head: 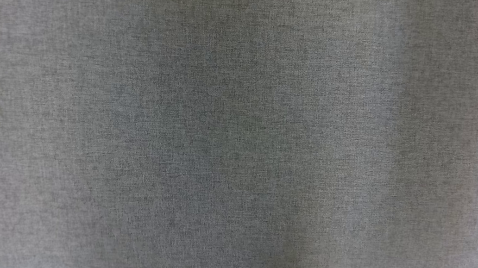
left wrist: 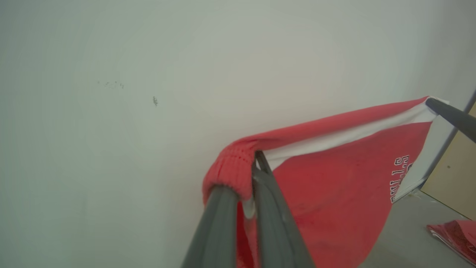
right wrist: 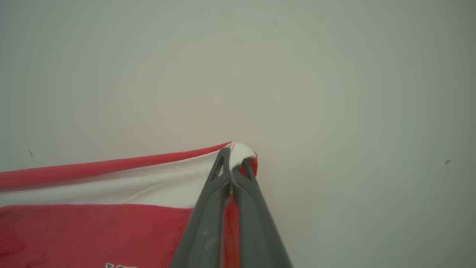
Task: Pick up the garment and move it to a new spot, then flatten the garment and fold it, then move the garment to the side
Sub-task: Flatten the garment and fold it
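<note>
In the left wrist view, the left gripper (left wrist: 245, 172) has its jaws narrow, pinched on a red ribbed edge of the garment (left wrist: 334, 186). The knit bunches over the left finger and one tip pokes out above it. From there the garment's top edge runs up and right in a nearly straight line, red with a white band under it, to the right gripper (left wrist: 436, 105), which grips the far corner. The long axis therefore lies between the two grippers, and the rest of the cloth hangs below them in front of a pale wall (left wrist: 148, 111). White lettering (left wrist: 401, 178) sits sideways near the right end. Lower right, a second red piece (left wrist: 455, 234) lies on a grey surface (left wrist: 405, 238) beside a tan board (left wrist: 459, 175).

In the right wrist view the jaws are closed on a white and red corner, with the cloth stretching off left.

The head view gives a blurred grey weave (head: 239, 134), possibly a tablecloth.
</note>
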